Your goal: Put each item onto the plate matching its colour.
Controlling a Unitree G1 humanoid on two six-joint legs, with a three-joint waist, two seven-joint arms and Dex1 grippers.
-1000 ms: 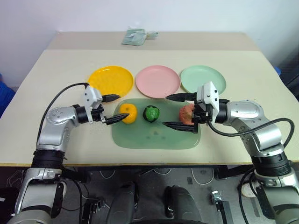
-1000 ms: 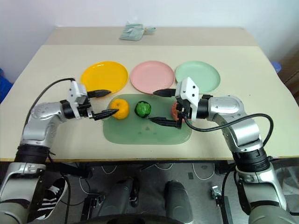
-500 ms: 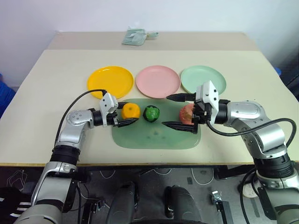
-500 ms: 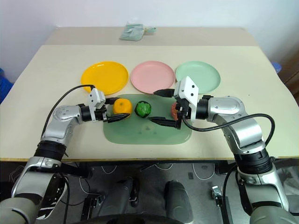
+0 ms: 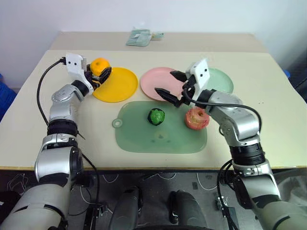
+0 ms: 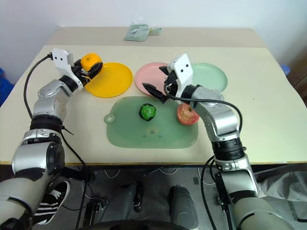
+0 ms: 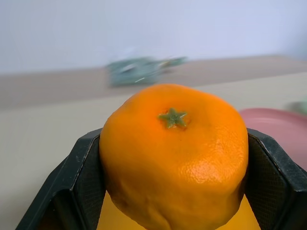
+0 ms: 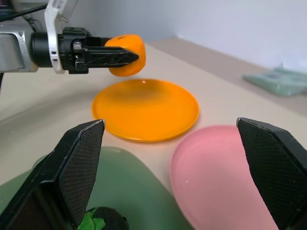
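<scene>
Orange fruit (image 5: pixel 99 66): pinched in left gripper (image 5: pixel 101 73) jaws, seemingly above yellow plate (image 5: pixel 116 84), unreleased; apple (image 5: pixel 197 118), green vegetable (image 5: pixel 156 116) unplaced; right gripper (image 5: pixel 171 84) jaws spread.

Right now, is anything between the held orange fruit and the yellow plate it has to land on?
Nothing visible. The left gripper holds the orange fruit above the yellow plate's back left edge; the plate is bare.
</scene>
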